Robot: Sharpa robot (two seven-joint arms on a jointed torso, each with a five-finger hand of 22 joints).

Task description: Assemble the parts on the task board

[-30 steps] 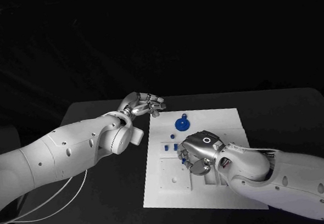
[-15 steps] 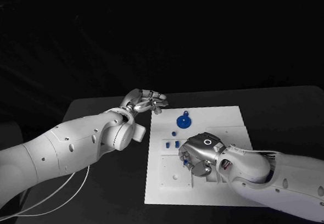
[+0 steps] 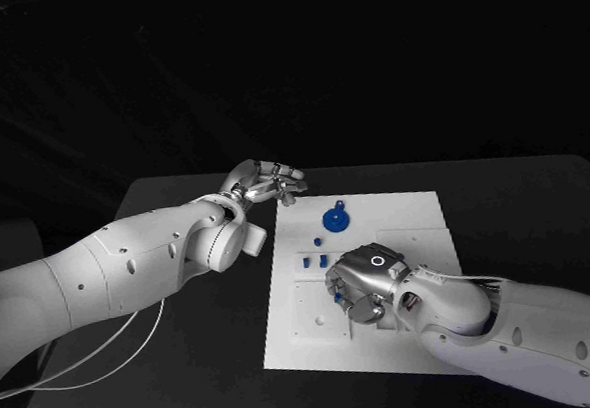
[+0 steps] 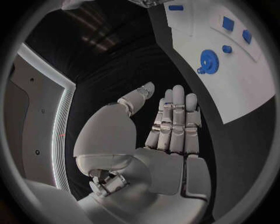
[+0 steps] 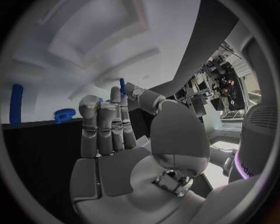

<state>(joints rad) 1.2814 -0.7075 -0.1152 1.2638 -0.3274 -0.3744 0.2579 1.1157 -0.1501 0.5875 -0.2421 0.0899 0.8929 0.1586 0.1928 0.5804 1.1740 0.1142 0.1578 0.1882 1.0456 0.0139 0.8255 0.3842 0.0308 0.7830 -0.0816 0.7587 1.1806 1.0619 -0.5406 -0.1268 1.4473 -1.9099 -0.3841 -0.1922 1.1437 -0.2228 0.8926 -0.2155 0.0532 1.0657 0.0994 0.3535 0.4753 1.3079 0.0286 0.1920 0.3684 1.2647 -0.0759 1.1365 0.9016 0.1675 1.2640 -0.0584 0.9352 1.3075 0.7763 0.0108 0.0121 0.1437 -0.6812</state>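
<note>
Right hand (image 3: 364, 281) low over task board (image 3: 398, 213) middle, fingers (image 5: 105, 123) bent, together, pinching small blue part (image 5: 122, 85) against thumb, likely for seating. Left hand (image 3: 261, 185) off board's far left corner above bench (image 3: 528, 206), fingers (image 4: 175, 116) straight, together, holding nothing. Blue gear (image 3: 333, 220) flat on board beyond right hand.

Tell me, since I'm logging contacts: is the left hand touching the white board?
Apart. The left wrist view shows the left hand open over black table, with dark tabletop between its fingertips and the board.
</note>
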